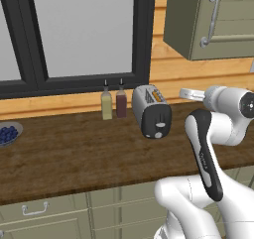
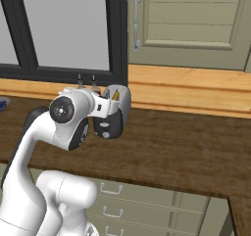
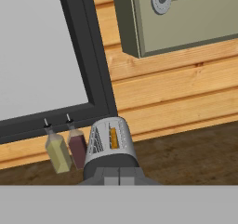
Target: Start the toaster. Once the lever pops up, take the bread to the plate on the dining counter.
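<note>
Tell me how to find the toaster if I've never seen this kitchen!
Look at the big dark-framed window above the wooden counter. Below its right corner stand two small bottles, one yellowish, one dark red. Just right of them is the toaster: silver and rounded, with a black end panel and something orange peeking from a top slot.

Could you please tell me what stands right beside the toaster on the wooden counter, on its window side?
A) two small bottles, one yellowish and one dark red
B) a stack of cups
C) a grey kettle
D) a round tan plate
A: next to the toaster stand two small bottles, a yellowish one and a dark red one, below the window.
</note>
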You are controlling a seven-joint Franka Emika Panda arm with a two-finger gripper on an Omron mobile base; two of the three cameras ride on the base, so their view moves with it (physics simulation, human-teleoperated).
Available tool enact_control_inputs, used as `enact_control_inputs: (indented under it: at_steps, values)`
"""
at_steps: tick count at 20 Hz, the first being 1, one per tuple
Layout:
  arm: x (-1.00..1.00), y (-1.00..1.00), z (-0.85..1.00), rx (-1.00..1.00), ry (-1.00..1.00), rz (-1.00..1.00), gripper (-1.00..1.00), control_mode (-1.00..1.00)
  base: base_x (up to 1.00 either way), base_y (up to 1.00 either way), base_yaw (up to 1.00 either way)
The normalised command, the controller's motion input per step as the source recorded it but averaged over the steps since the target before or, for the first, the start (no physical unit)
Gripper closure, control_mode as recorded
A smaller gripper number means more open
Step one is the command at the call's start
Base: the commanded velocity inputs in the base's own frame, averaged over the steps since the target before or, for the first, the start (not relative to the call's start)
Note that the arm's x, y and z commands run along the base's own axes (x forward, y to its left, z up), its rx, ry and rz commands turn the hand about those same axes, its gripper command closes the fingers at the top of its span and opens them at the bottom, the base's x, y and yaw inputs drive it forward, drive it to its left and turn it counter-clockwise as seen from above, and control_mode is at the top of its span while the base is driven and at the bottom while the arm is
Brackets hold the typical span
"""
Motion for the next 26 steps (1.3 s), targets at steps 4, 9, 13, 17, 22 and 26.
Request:
enact_control_inputs:
  at_steps: [4, 9, 13, 17, 22, 26]
  values:
    - [0.00, 0.00, 0.00, 0.00, 0.00, 0.00, 1.00, -1.00, 0.00, 0.00, 0.00]
    - [0.00, 0.00, 0.00, 0.00, 0.00, 0.00, 1.00, -1.00, 0.00, 0.00, 0.00]
    - [0.00, 0.00, 0.00, 0.00, 0.00, 0.00, 1.00, -1.00, 0.00, 0.00, 0.00]
    - [0.00, 0.00, 0.00, 0.00, 0.00, 0.00, 1.00, -1.00, 0.00, 0.00, 0.00]
    - [0.00, 0.00, 0.00, 0.00, 0.00, 0.00, 1.00, -1.00, 0.00, 0.00, 0.00]
    - [0.00, 0.00, 0.00, 0.00, 0.00, 0.00, 1.00, -1.00, 0.00, 0.00, 0.00]
